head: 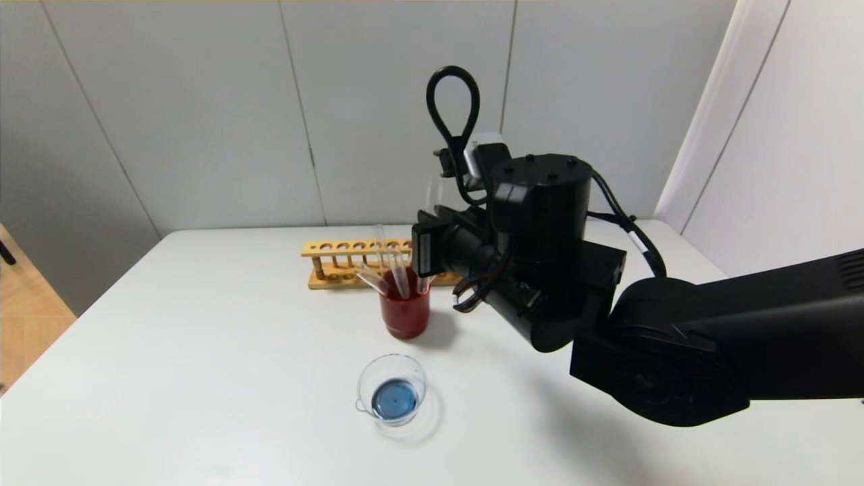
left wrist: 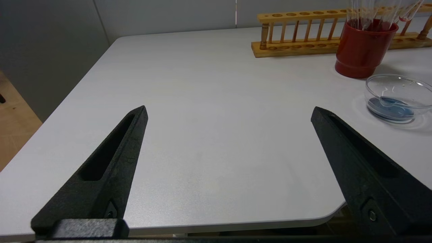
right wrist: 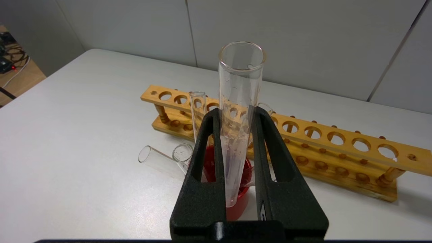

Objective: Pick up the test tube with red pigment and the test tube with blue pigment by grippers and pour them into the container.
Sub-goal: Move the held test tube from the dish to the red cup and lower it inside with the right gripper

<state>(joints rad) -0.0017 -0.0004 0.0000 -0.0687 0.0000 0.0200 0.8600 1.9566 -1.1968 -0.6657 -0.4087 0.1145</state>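
Two tubes were called for, and by the look of things one was already dealt with: the container (head: 392, 389), standing near the front middle of the white table (head: 202, 337), held a shallow pool of blue liquid. The right gripper (right wrist: 240, 135) had its fingers pinched on a clear test tube (right wrist: 239, 111), held upright with its rounded end just above the red cup (right wrist: 236, 189). That tube looked nearly empty, with only a faint reddish tinge low down, so whether it was the red one I could not tell. No red showed in the dish, so the red pour likely remained. Other clear tubes (head: 388, 270) leaned in the cup. Behind it, near the back edge, sat the wooden rack (head: 351, 260), its visible holes empty.

The left gripper (left wrist: 229, 118) hung idle over the table's front left corner, fingers spread wide. Pale grey wall panels (head: 270, 101) closed the room behind; wooden flooring (head: 27, 317) showed past the left edge.
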